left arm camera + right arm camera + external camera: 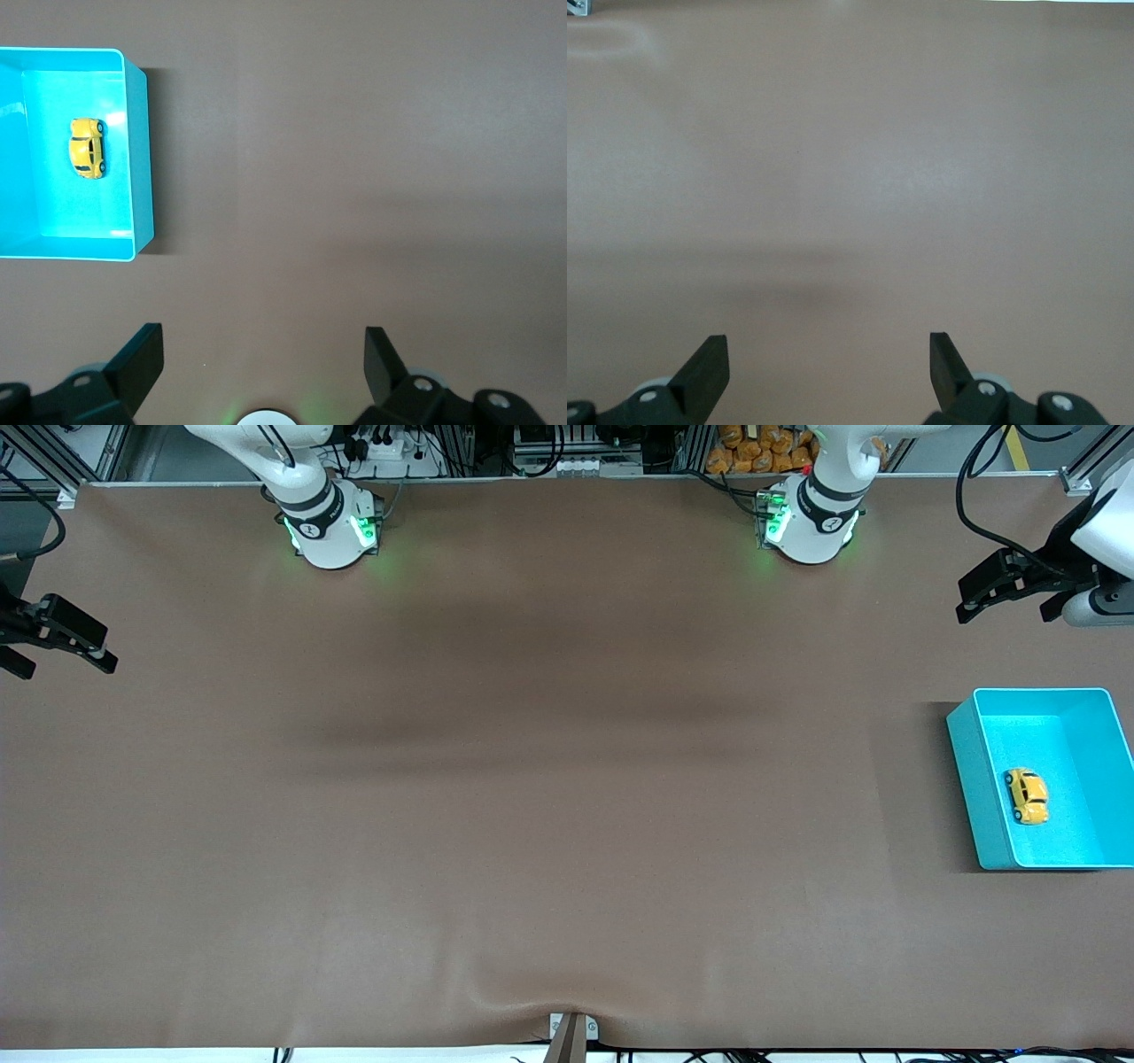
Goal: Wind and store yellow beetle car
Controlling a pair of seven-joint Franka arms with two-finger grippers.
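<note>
Lying on the floor of one turquoise bin (966,779) at the left arm's end of the brown table (532,824), one yellow beetle car (1028,795) is seen. Two grippers are raised, empty, fingers spread: the left gripper (1005,598) over the table near the bin, the right gripper (62,646) over the table's right-arm end.

The turquoise bin (966,779) runs off the front view's edge at the left arm's end of the desk (532,797), and the left wrist view also cuts off one end of it. The yellow beetle car (1027,795) inside is too small to show any winding key. The right gripper (58,651) is partly cropped in the front view, one finger perhaps half out of sight. The left gripper (1010,598) hides part of its wrist.
</note>
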